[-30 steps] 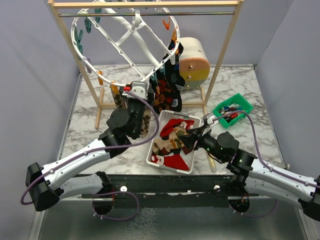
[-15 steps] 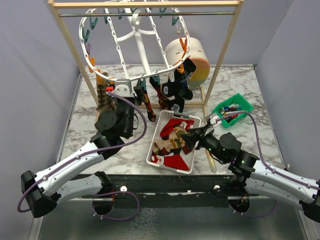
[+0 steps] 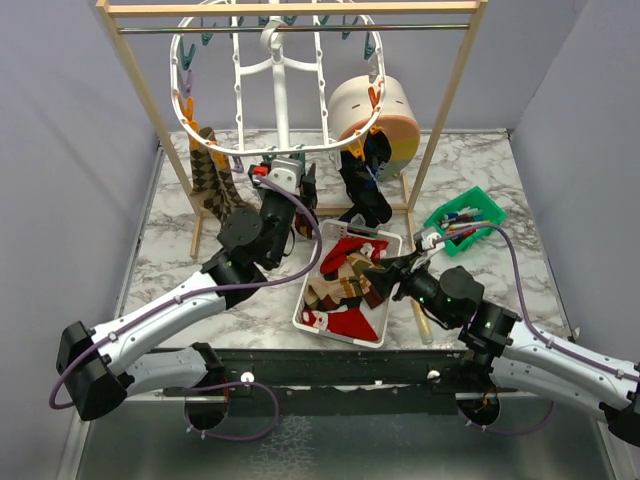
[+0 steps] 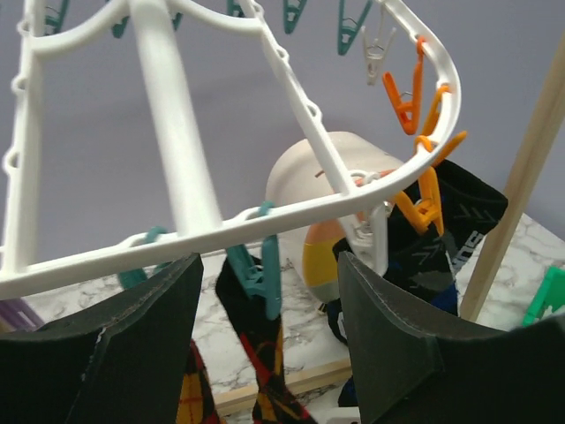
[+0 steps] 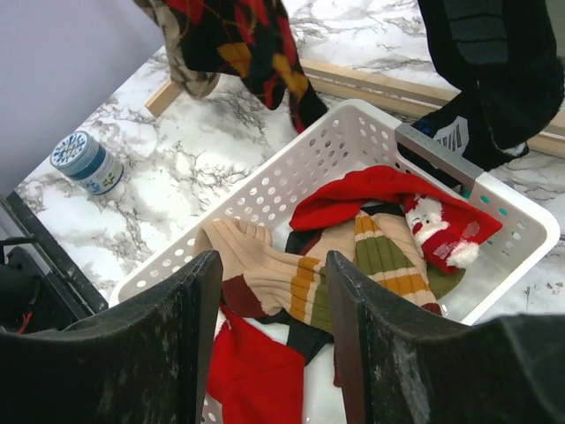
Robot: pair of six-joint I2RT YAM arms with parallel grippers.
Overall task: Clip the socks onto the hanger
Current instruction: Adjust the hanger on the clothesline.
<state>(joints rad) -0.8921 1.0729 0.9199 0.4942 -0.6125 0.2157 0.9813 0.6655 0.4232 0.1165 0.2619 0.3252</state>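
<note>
Hanger [image 3: 281,100]: we see it has swung from tilted to nearly face-on, above and behind the basket [image 5: 327,146].
Clipped socks [image 3: 365,185]: hanging just behind the basket.
Left claw [image 4: 265,291]: spread, empty, under the hanger; it probably turned it.
Right claw [image 5: 271,261]: spread, empty, over the basket's loose socks [image 5: 388,199].
Meaning: free clips [image 4: 406,88] remain on the far side, so we can pick the next sock.

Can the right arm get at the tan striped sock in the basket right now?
Probably yes: its open end effector hangs just above the basket, and the tan striped sock lies on top, uncovered.
</note>
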